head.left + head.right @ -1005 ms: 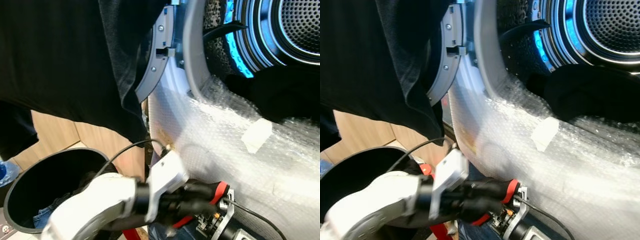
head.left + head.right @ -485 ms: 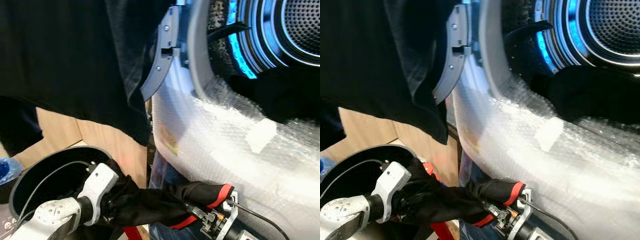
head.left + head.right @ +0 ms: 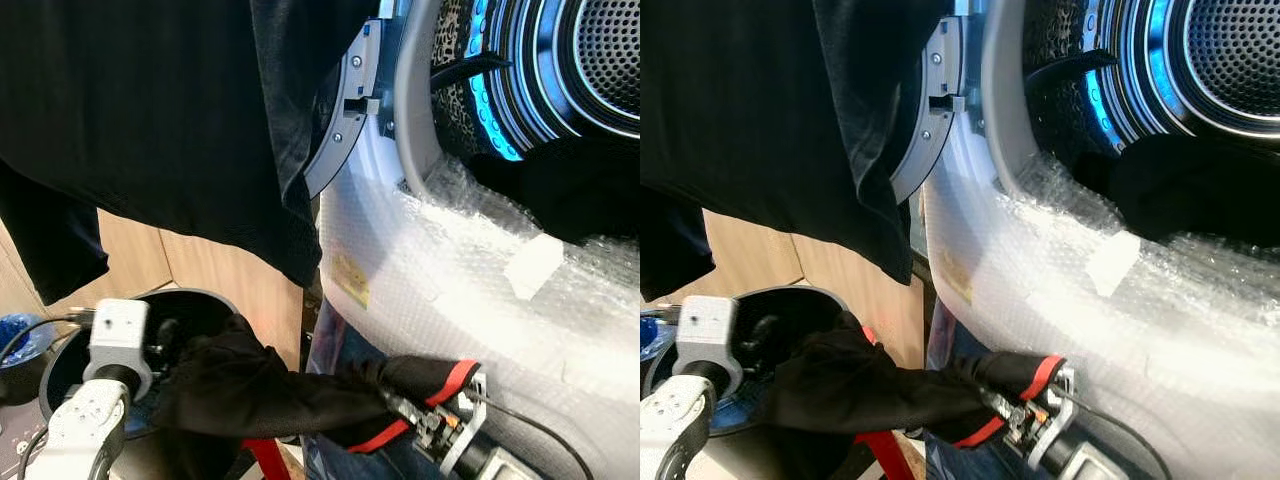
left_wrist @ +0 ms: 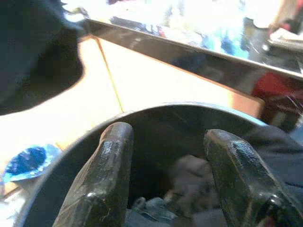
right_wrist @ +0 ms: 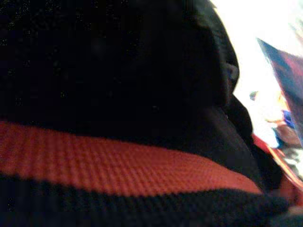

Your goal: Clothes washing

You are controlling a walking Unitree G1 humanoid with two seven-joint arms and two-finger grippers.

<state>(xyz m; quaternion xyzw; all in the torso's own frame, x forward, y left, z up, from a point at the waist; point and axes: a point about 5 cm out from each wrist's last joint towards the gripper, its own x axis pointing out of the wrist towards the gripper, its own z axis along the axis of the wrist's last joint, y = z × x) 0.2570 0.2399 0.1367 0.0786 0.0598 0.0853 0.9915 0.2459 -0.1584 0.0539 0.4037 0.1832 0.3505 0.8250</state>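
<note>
Your right claw (image 3: 425, 425) pinching black garment with red stripe (image 3: 270, 390), stretched from black bin (image 3: 205, 305) toward washer drum (image 3: 560, 70). Your left claw (image 4: 163, 175) spread above bin, gripping nothing.

Crinkled, shiny bubble wrap (image 3: 470, 270) covers the washer front (image 3: 400, 300). The drum (image 3: 1240, 60) is perforated polished metal. The hanging black shirt (image 3: 150, 120) is matt cloth; the garment (image 3: 300, 395) is matt knit with a ribbed red stripe. The bin (image 4: 189, 123) is smooth dark plastic.
</note>
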